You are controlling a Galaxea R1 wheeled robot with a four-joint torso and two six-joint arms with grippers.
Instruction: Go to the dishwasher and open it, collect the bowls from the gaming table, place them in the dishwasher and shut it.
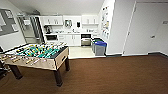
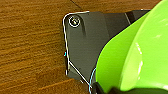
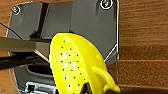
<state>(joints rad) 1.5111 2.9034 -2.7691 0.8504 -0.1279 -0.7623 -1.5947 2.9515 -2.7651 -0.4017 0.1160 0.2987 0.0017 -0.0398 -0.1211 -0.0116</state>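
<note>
Green plastic bowl (image 2: 140,57) clamped in left gripper (image 2: 110,90); yellow perforated plastic bowl (image 3: 75,70) clamped in right gripper (image 3: 87,91), evidently for carriage toward the steel-fronted dishwasher (image 1: 85,39).

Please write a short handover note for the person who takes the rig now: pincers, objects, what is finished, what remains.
Left pincer: shut on the green bowl, carried above the brown floor.
Right pincer: shut on a yellow perforated bowl with a handle.
Dishwasher: far ahead in the kitchenette, beyond the table-football table; whether it is open cannot be judged from here.
Done: two bowls picked up.
Left: reach the dishwasher, load both bowls, close it.
</note>
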